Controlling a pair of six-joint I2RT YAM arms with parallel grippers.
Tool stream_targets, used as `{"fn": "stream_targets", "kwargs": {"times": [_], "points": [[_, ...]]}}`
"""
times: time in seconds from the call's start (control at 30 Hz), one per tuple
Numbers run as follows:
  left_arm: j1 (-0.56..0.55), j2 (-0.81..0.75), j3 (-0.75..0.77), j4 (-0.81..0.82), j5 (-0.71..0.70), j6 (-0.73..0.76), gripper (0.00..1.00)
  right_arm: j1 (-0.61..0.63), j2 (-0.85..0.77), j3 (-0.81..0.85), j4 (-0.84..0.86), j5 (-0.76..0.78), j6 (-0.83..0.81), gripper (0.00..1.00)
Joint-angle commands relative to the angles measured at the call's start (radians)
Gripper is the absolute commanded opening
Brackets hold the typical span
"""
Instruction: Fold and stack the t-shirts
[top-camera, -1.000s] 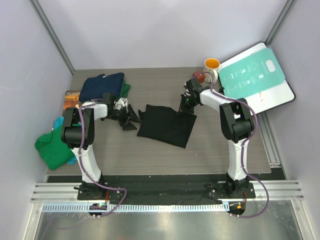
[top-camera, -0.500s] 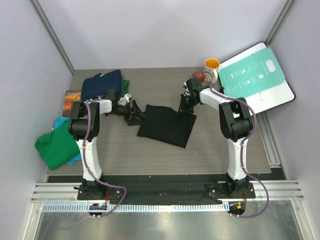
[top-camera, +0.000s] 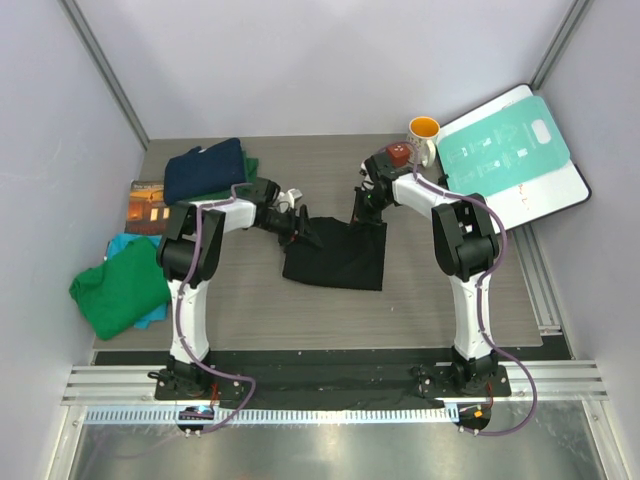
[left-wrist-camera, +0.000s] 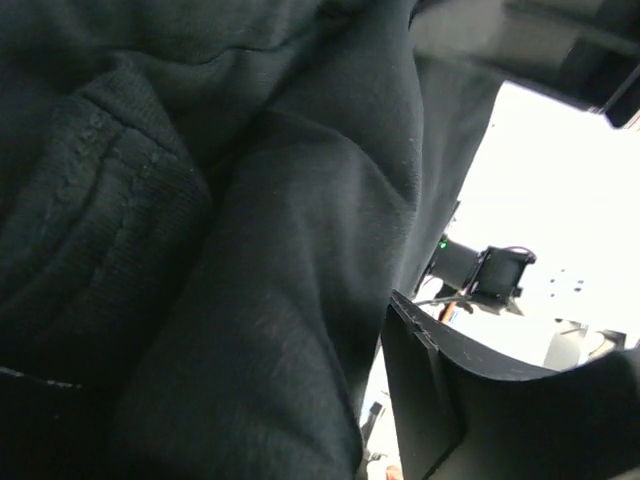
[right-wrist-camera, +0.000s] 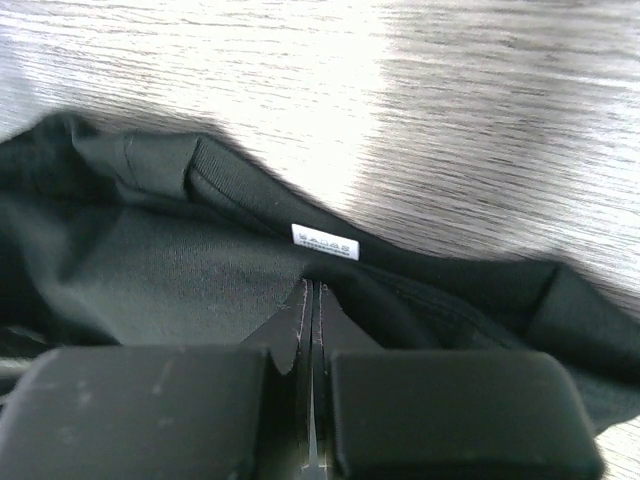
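Right wrist shows right gripper (right-wrist-camera: 310, 300) pinching black t-shirt (right-wrist-camera: 170, 265); left gripper (top-camera: 300, 226) is still closing on it.

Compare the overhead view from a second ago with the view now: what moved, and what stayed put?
The left gripper swept rightward, nudging the black t-shirt at its left edge, so the cloth now lies narrower. The right gripper kept its pinch at the collar, barely shifting. The navy t-shirt, green t-shirt, mug and board stayed put.

You have a plain black t-shirt (top-camera: 338, 258), a navy t-shirt (top-camera: 205, 170), a green t-shirt (top-camera: 115, 295), a teal-and-white board (top-camera: 510, 150), an orange-yellow mug (top-camera: 424, 130) and a grey wood-grain desk (top-camera: 260, 305).
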Motion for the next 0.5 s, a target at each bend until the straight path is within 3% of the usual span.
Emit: {"fn": "stream_targets", "kwargs": {"times": [0.0, 0.13, 0.27, 0.4, 0.47], "points": [[-0.035, 0.016, -0.138, -0.049, -0.260, 0.058, 0.57, 0.015, 0.043, 0.007, -0.021, 0.024, -0.009, 0.01], [-0.035, -0.027, -0.179, -0.047, -0.296, 0.046, 0.45, 0.016, 0.046, 0.005, -0.021, 0.027, -0.003, 0.01], [-0.035, -0.079, -0.204, -0.063, -0.375, 0.047, 0.20, 0.015, 0.033, -0.010, -0.022, 0.042, -0.008, 0.01], [-0.035, -0.137, -0.227, -0.066, -0.430, 0.036, 0.02, 0.016, 0.005, -0.047, -0.018, 0.046, -0.014, 0.01], [-0.035, -0.159, -0.229, -0.063, -0.441, 0.026, 0.00, 0.015, -0.015, -0.073, -0.015, 0.044, -0.012, 0.05]]}}
